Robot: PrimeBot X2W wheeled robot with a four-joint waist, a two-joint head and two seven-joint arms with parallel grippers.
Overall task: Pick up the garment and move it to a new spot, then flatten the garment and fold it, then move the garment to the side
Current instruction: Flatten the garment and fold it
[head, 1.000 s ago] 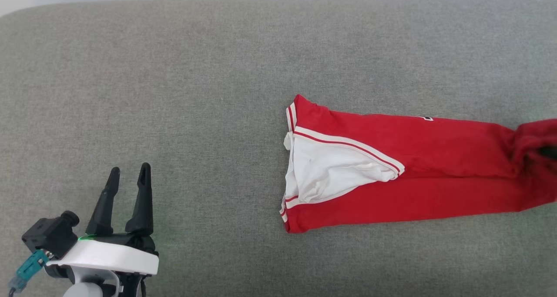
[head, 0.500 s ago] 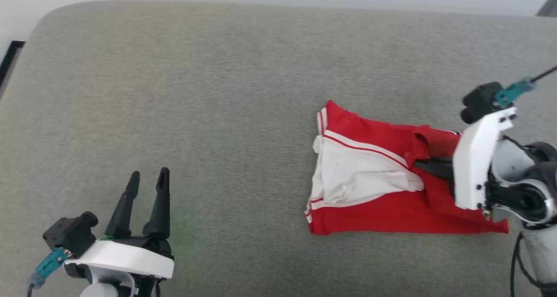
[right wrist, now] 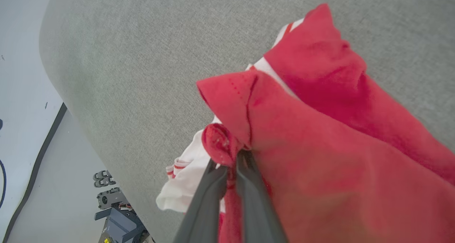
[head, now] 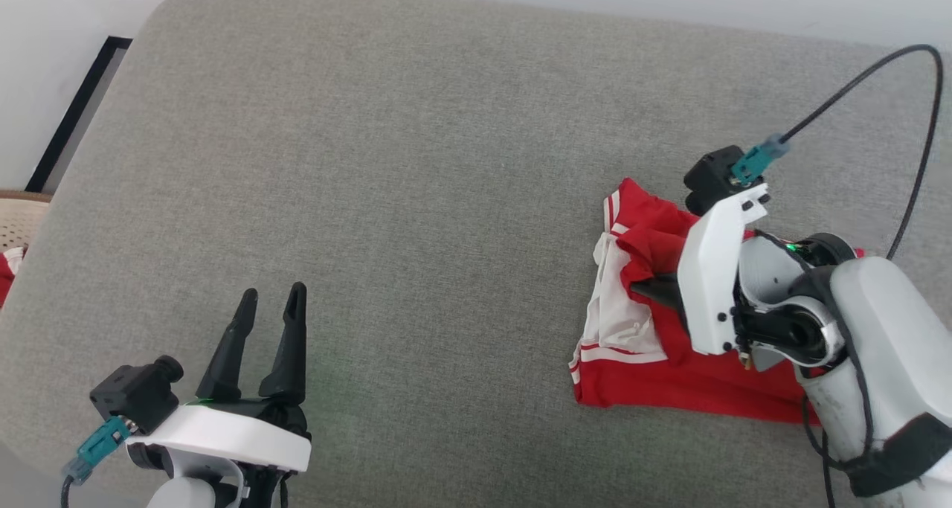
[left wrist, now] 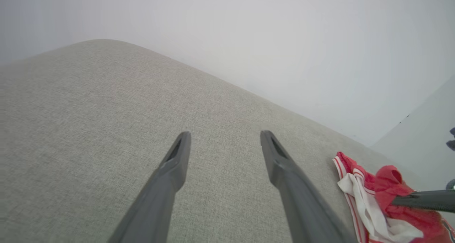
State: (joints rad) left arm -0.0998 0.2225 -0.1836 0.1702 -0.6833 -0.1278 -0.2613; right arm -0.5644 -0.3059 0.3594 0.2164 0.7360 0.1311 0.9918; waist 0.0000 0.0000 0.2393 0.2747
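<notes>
The garment [head: 669,389], red with a white sleeve and striped trim, lies partly doubled over on the right of the grey cushioned surface [head: 416,158]. My right gripper [head: 641,288] is shut on a bunched red edge, holding it above the white sleeve end. In the right wrist view the fingers of the right gripper [right wrist: 231,159] pinch a red fold of the garment [right wrist: 320,136]. My left gripper [head: 271,300] stands open at the lower left, far from the cloth, nothing between its fingers. In the left wrist view the left gripper [left wrist: 224,138] is spread, with the garment [left wrist: 359,186] at the right.
The surface's rounded left edge drops to a pale floor with a black strip [head: 78,114] and a wicker edge [head: 18,222]. A black cable [head: 892,69] loops above my right wrist. Equipment [right wrist: 113,214] sits on the floor beyond the edge. Bare grey surface lies between the grippers.
The head camera has turned, shifting the whole picture. My right gripper has carried the garment's far red end leftward over the sleeve end, shortening the long strip. The left gripper stays open.
</notes>
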